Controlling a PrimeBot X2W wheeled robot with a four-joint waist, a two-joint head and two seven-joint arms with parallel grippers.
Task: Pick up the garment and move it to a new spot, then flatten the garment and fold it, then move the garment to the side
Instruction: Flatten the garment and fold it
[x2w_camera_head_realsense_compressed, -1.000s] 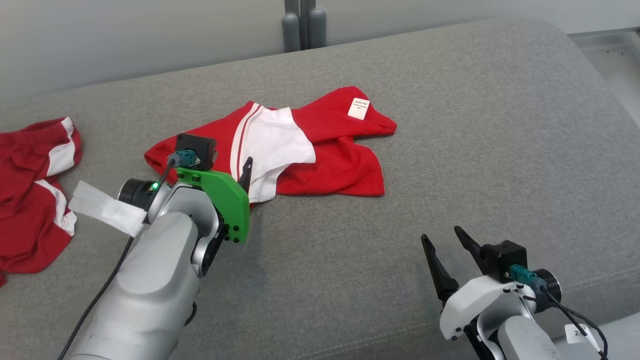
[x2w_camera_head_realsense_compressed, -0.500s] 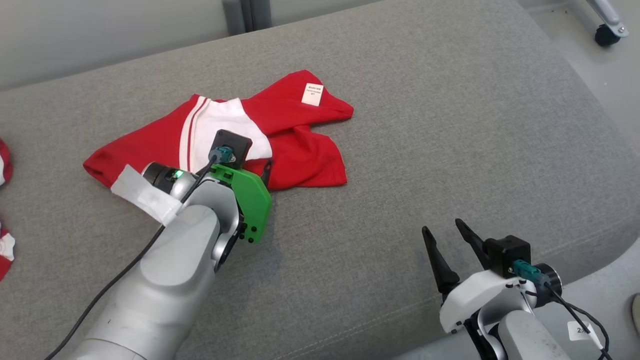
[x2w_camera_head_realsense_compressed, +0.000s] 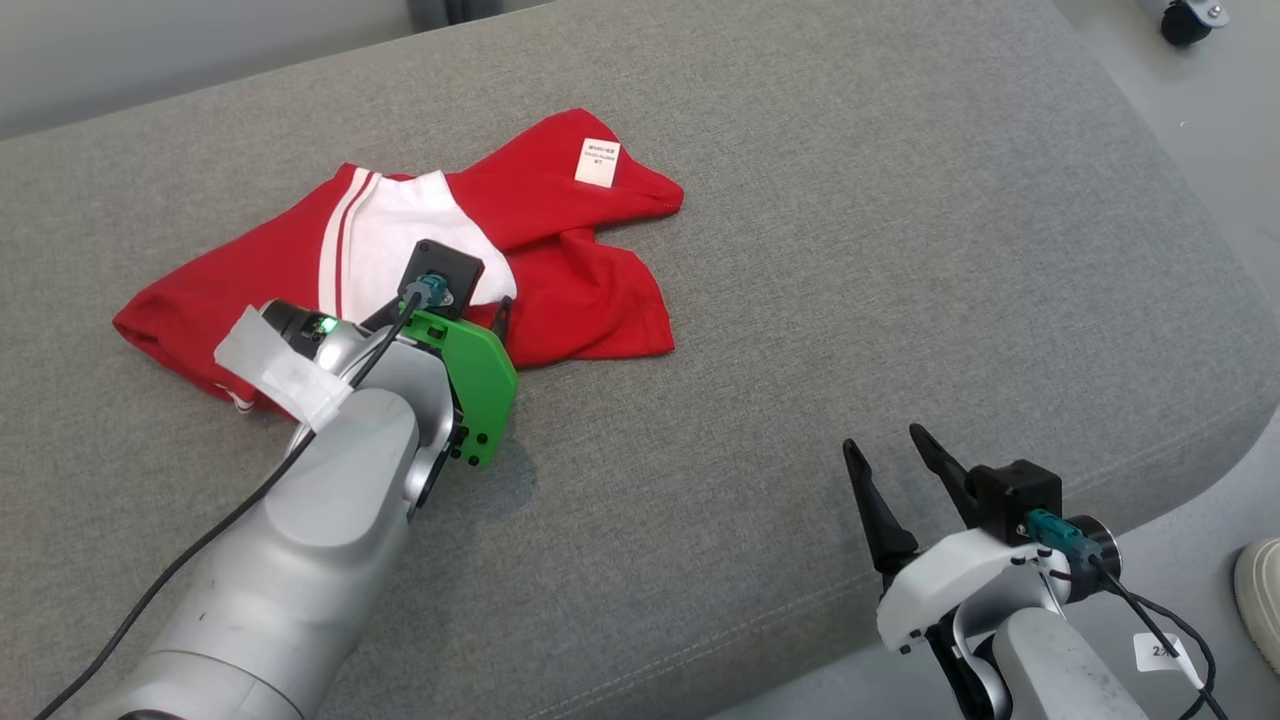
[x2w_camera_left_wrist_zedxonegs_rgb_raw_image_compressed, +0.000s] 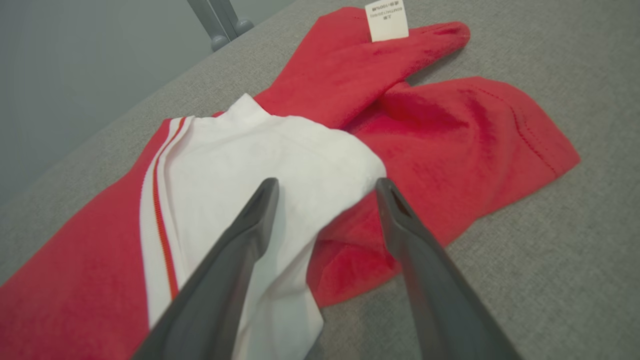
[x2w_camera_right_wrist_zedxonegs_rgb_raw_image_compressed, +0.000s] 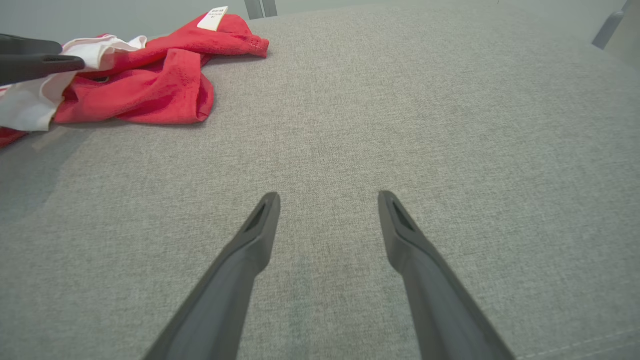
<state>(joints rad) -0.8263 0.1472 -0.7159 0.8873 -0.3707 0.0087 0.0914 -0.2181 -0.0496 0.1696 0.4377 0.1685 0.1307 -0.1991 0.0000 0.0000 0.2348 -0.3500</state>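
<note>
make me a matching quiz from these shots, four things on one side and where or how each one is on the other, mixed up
1 left gripper
2 right gripper
3 garment
4 care label

A open, over bare grey cushion
B small and white, on red cloth
C open, over the white panel
D crumpled, red and white

Pairs: 1-C, 2-A, 3-D, 4-B

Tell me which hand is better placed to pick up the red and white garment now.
Left. The left hand is open just over the garment, the white fold's edge between its fingers. The right hand, also open, is over bare grey cushion, well apart from the cloth.
</note>
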